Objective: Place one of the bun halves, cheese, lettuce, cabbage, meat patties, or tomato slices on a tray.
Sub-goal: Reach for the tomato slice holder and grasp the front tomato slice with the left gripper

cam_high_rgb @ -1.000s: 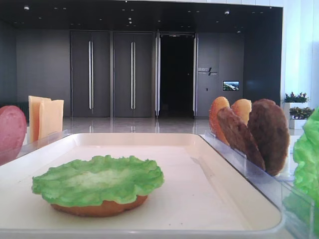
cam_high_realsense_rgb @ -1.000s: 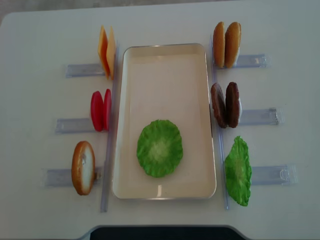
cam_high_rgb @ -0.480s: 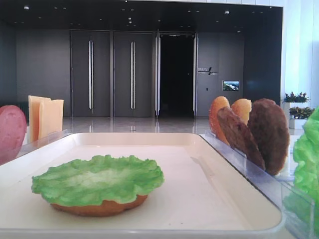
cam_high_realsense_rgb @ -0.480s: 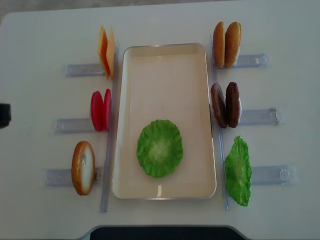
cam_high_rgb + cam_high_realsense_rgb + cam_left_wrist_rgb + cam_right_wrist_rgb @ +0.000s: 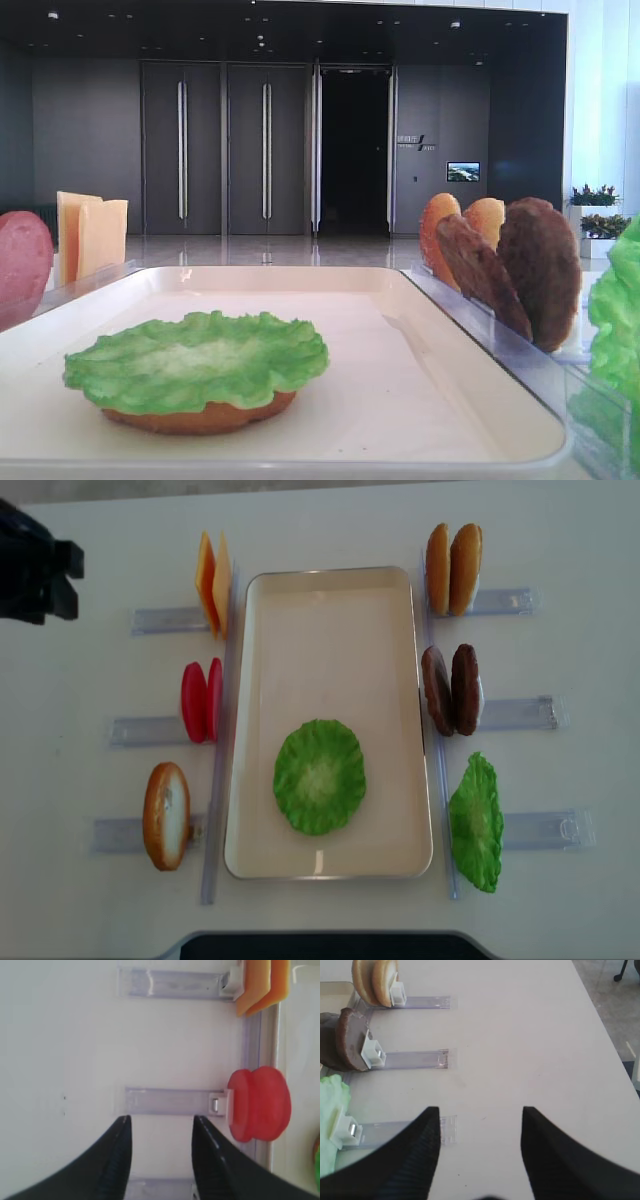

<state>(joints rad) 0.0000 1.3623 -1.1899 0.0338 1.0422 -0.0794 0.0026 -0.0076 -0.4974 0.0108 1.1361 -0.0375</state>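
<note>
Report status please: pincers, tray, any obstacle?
Both pincers, left and right, open, empty. Lettuce on bun half in tray. Tomato slices racked ahead of left pincer, path clear.

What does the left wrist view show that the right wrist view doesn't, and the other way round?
Only the left wrist view shows the tomato slices standing in their clear rack, the cheese above them, and the open left gripper holding nothing. Only the right wrist view shows the bun halves, the meat patties, a lettuce leaf at the left edge, and the open, empty right gripper. Both show the white table and clear plastic racks lying across it.
</note>
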